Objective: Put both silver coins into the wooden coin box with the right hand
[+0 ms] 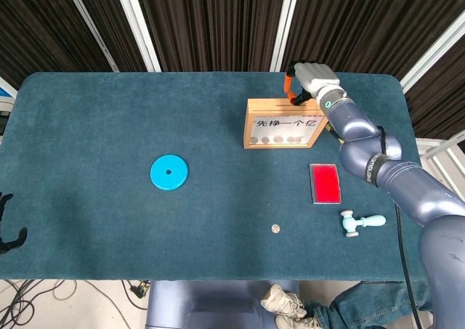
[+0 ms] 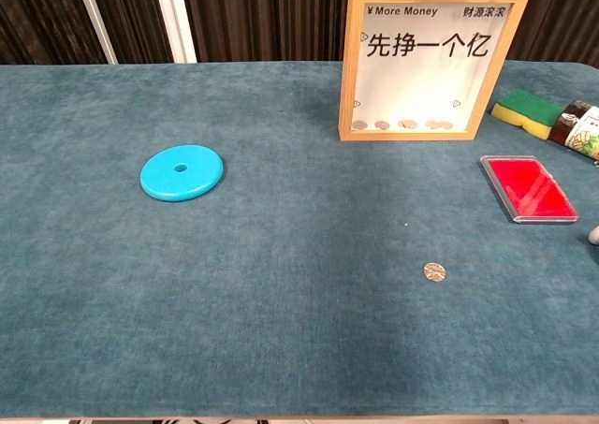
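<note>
The wooden coin box [image 1: 248, 126] stands upright at the back right of the table, with several coins lying along its bottom behind the clear front [image 2: 402, 124]. My right hand [image 1: 310, 78] hovers just above the box's top edge at its right end, and I see nothing between its orange-tipped fingers. One silver coin [image 1: 275, 228] lies flat on the blue cloth well in front of the box, also plain in the chest view [image 2: 433, 271]. Only dark fingertips of my left hand [image 1: 9, 231] show at the left edge, spread and holding nothing.
A blue disc [image 1: 168, 172] lies left of centre. A red flat case [image 1: 325, 183] sits between the box and a light-blue toy hammer [image 1: 360, 223]. A green-yellow sponge [image 2: 529, 108] and a bottle [image 2: 580, 124] lie right of the box.
</note>
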{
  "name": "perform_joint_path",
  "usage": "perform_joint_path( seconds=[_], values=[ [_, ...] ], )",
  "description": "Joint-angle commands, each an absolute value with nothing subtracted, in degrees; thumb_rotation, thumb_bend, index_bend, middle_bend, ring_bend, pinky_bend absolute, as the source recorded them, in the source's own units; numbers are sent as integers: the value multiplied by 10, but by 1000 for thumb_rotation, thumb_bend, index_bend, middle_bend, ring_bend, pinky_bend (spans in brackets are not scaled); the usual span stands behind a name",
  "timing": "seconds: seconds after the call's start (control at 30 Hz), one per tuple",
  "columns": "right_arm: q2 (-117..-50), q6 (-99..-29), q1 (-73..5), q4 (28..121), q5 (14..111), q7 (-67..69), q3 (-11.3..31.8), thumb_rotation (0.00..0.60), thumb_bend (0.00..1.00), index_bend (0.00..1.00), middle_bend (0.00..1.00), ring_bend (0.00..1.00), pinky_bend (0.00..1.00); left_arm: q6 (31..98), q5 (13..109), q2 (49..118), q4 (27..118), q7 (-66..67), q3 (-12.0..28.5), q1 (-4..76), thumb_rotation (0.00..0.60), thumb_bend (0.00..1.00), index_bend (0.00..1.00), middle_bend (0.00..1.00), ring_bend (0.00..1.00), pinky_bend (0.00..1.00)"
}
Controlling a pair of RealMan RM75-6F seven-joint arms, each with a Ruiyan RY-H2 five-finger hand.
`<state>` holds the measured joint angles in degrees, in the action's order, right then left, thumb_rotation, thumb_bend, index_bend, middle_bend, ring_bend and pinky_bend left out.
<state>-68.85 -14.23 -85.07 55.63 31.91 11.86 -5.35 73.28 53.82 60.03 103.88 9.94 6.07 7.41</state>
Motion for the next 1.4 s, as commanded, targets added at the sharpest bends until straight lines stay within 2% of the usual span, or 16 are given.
perform_joint_path(
  seconds=[0.03, 0.23, 0.43, 0.6, 0.8, 1.0, 1.2, 1.4],
  values=[
    [-681, -262, -822, 601, 334, 91, -39, 600, 590, 405, 113, 0, 0, 734, 539, 601, 1038, 98, 61, 74, 600, 377, 131, 0, 0, 0],
    [-641, -454, -758, 733, 371, 34, -26, 600, 533, 374, 112, 0, 0, 732, 539, 599, 1039, 97, 60, 74, 600, 377, 131, 0, 0, 0],
    [-602, -632, -664, 880, 453, -5, -35, 600, 435, 373, 113, 0, 0, 730, 541, 598, 1039, 98, 57, 74, 600, 377, 130, 0, 0, 0],
    [-582, -719, -571, 961, 526, 10, -48, 600, 411, 333, 113, 0, 0, 730, 550, 597, 1039, 100, 54, 75, 600, 378, 131, 0, 0, 0],
    [-597, -808, -462, 977, 628, 28, -70, 600, 410, 291, 112, 0, 0, 735, 571, 595, 1038, 99, 47, 71, 600, 378, 129, 0, 0, 0],
    [-630, -851, -394, 958, 688, 23, -88, 600, 410, 291, 112, 0, 0, 736, 588, 593, 1037, 100, 41, 71, 600, 378, 128, 0, 0, 0],
    [-666, -833, -347, 927, 714, 79, -98, 600, 410, 291, 112, 0, 0, 748, 616, 593, 1034, 94, 38, 68, 600, 378, 117, 0, 0, 0],
    [-729, -816, -317, 863, 749, 125, -96, 600, 410, 303, 113, 0, 0, 796, 667, 607, 1004, 75, 46, 60, 600, 378, 113, 0, 0, 0]
  ],
)
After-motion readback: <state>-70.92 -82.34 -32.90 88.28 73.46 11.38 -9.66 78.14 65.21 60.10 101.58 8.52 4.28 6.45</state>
